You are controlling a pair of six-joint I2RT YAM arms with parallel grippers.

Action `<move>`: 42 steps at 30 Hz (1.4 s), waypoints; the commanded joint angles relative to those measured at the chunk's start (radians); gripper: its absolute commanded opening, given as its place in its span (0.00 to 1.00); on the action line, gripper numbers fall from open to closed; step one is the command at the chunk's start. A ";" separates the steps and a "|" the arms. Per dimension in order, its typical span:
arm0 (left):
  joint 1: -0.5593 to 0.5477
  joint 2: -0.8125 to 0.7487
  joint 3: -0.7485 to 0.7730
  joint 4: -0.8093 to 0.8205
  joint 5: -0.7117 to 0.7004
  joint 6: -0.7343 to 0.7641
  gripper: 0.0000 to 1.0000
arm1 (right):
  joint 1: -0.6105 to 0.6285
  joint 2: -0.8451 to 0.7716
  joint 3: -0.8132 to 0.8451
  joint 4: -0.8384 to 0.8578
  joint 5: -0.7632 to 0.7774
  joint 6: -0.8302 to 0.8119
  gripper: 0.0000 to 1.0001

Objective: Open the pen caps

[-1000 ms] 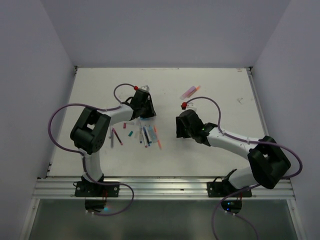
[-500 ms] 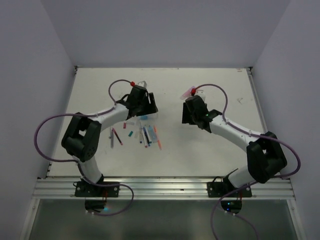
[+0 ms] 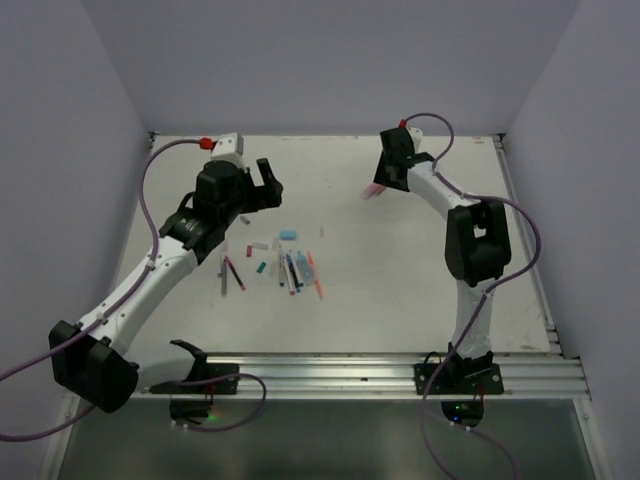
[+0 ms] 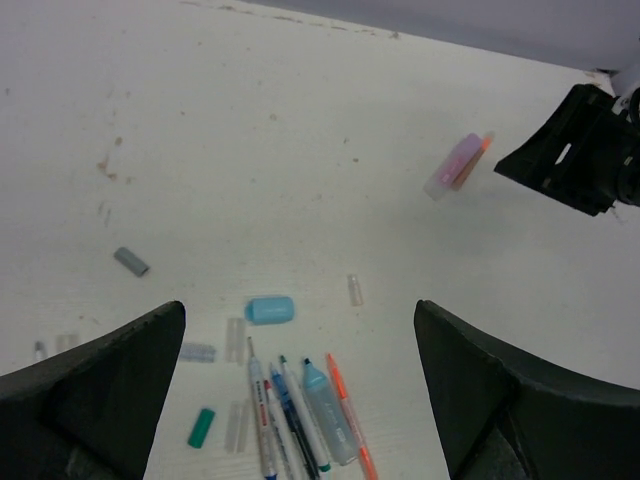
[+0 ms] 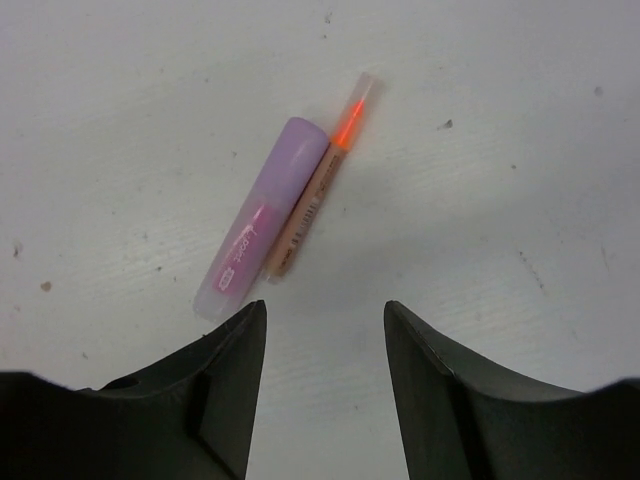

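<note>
Several uncapped pens (image 4: 300,405) lie side by side at the bottom of the left wrist view, a light blue marker and an orange pen among them. Loose pen caps lie around them: a light blue one (image 4: 270,310), a grey one (image 4: 131,262), a teal one (image 4: 201,427) and a clear one (image 4: 354,290). My left gripper (image 4: 300,330) hangs wide open above them, holding nothing. Farther back, a capped pink-purple marker (image 5: 262,215) and a capped orange pen (image 5: 318,185) lie touching. My right gripper (image 5: 325,310) is open just short of them.
A dark red pen (image 3: 234,272) and a grey pen (image 3: 222,282) lie left of the pen cluster (image 3: 297,270). White walls close in the table (image 3: 420,280) at the back and sides. A metal rail (image 3: 330,372) runs along the near edge.
My left gripper has opened wide and lifted back and left, away from the pen cluster; the light blue cap now lies on the table. My right arm has reached far back to the pink-purple marker.
</note>
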 commanded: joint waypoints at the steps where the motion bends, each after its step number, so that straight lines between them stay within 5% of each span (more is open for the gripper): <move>1: 0.033 -0.055 -0.056 -0.083 -0.052 0.128 1.00 | -0.019 0.101 0.129 -0.069 -0.051 0.026 0.54; 12: 0.049 -0.156 -0.178 -0.072 -0.087 0.197 1.00 | -0.028 0.256 0.273 -0.088 -0.062 0.038 0.52; 31: 0.061 -0.159 -0.202 -0.048 -0.070 0.196 1.00 | -0.045 0.302 0.233 -0.120 -0.014 0.041 0.42; 42: 0.067 -0.151 -0.202 -0.034 0.000 0.170 1.00 | -0.068 0.146 0.036 -0.086 0.006 0.023 0.00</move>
